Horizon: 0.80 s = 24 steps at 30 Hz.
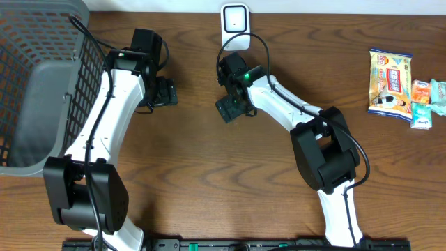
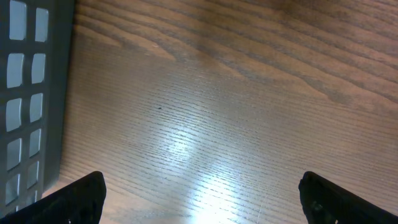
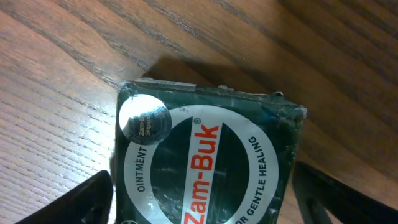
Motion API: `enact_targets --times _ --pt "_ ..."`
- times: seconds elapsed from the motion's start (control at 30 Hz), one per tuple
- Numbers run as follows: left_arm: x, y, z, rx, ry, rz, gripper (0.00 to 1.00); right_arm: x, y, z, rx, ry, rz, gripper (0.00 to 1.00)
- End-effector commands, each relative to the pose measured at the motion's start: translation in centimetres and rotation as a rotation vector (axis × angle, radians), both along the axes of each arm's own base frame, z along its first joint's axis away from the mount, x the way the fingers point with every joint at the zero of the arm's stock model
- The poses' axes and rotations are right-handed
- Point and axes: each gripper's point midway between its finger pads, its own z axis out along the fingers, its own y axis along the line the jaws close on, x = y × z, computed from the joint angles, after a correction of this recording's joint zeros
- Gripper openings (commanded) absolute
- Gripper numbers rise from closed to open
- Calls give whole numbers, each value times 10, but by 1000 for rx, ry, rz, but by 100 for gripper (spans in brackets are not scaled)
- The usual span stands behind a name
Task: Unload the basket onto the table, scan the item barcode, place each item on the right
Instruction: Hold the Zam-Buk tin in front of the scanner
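Note:
The item is a dark green Zam-Buk ointment box (image 3: 205,155) with a white ring and red lettering, lying on the wooden table. My right gripper (image 3: 202,190) straddles it, one finger (image 3: 93,199) by its left side and the other by its right, with thin slivers of table showing between. No barcode shows on the face I see. From overhead the box (image 1: 227,109) lies under the right gripper (image 1: 234,97), just below the white scanner (image 1: 235,24) at the table's back edge. My left gripper (image 2: 202,196) is open over bare wood, its jaws wide apart.
A grey mesh basket (image 1: 31,84) stands at the left, its wall (image 2: 28,93) close beside the left gripper (image 1: 162,90). Snack packets (image 1: 390,80) and small pouches (image 1: 426,103) lie at the far right.

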Motion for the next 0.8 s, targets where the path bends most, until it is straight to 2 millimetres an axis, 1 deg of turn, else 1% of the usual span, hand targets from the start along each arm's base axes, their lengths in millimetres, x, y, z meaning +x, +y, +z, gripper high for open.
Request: enact_targets --times 0.0,0.07,0.37,0.77 --pt "-1 3 0 15 4 -5 98 -5 -1 -10 -19 15 12 82" --pt "-1 3 0 14 4 -6 98 -5 -1 -10 -18 16 7 80" --pt "-1 3 0 14 4 -6 98 -5 -1 -10 -6 25 -11 73" --pt "-1 3 0 14 4 -6 98 -6 -3 -10 -4 34 -40 71"
